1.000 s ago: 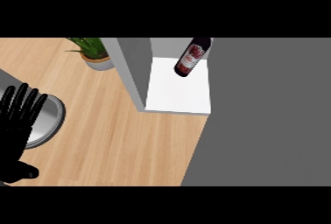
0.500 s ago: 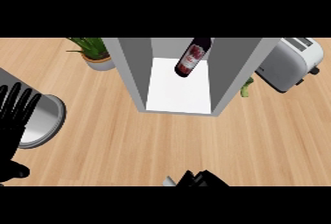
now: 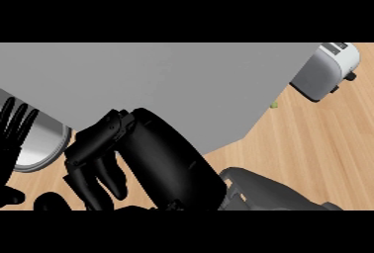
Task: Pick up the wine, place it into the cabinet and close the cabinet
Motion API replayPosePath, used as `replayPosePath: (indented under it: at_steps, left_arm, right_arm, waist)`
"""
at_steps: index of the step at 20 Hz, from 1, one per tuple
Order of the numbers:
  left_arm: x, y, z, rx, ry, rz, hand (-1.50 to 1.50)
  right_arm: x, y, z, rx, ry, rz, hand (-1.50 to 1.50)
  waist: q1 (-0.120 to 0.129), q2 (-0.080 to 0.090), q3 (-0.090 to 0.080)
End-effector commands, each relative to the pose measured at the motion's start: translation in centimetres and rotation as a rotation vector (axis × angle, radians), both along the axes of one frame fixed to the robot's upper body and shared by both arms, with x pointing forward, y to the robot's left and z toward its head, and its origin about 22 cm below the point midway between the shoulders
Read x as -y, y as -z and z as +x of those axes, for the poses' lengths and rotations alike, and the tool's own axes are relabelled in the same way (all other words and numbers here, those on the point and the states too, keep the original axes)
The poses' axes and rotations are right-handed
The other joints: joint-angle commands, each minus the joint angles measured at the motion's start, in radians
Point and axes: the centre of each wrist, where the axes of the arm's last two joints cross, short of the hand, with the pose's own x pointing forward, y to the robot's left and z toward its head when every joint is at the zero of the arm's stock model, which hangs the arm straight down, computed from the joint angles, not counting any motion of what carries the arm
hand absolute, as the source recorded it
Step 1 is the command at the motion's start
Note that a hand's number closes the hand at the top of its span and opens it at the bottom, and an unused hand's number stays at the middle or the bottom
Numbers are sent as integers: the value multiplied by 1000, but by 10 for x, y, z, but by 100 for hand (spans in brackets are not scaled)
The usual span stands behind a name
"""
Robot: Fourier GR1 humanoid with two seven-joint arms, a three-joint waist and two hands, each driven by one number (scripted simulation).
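Observation:
A broad grey cabinet door (image 3: 168, 84) fills the upper middle of the head view and hides the cabinet's inside. The wine bottle shows nowhere. My right hand (image 3: 146, 158) is large in the lower centre, its back toward me. It lies against the door's lower edge with relaxed fingers (image 3: 99, 143) pointing left and down, holding nothing. Its grey forearm (image 3: 270, 190) enters from the lower right. My left hand (image 3: 15, 128) rests open at the left edge, fingers up.
A silver toaster (image 3: 329, 66) stands on the wooden counter (image 3: 321, 148) at the upper right. A round metal pan (image 3: 40, 146) lies at the left beside my left hand. A bit of green (image 3: 274, 105) peeks out at the door's right edge.
The grey door now covers the white cabinet interior and the bottle that showed before. My right hand has risen from the lower edge to the door. The left hand has stayed put.

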Motion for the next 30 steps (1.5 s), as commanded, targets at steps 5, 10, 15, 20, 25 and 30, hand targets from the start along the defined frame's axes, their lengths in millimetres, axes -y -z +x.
replayPosePath:
  at_steps: [5,10,15,20,25,30]
  left_arm:
    - [-15,13,-7,-7,-38,14,-150]
    - [-11,2,2,5,-36,22,-150]
    - [-23,4,-13,16,-29,26,-150]
    - [-13,2,7,9,-25,-4,-150]
    - [-20,-2,7,9,-21,6,-150]
    - [-4,-6,11,14,3,27,-150]
  right_arm:
    - [-5,-16,55,-75,26,60,150]
    - [0,15,74,-160,70,76,150]
    - [20,38,112,-165,114,56,150]
    - [37,50,140,-114,151,34,150]
    - [47,52,150,-69,192,18,150]
    - [65,48,163,-70,222,6,150]
  waist:
    - [-23,0,-1]
    - [-28,-1,0]
    - [-21,0,0]
    - [-22,4,-1]
    - [-20,6,-1]
    - [-12,6,0]
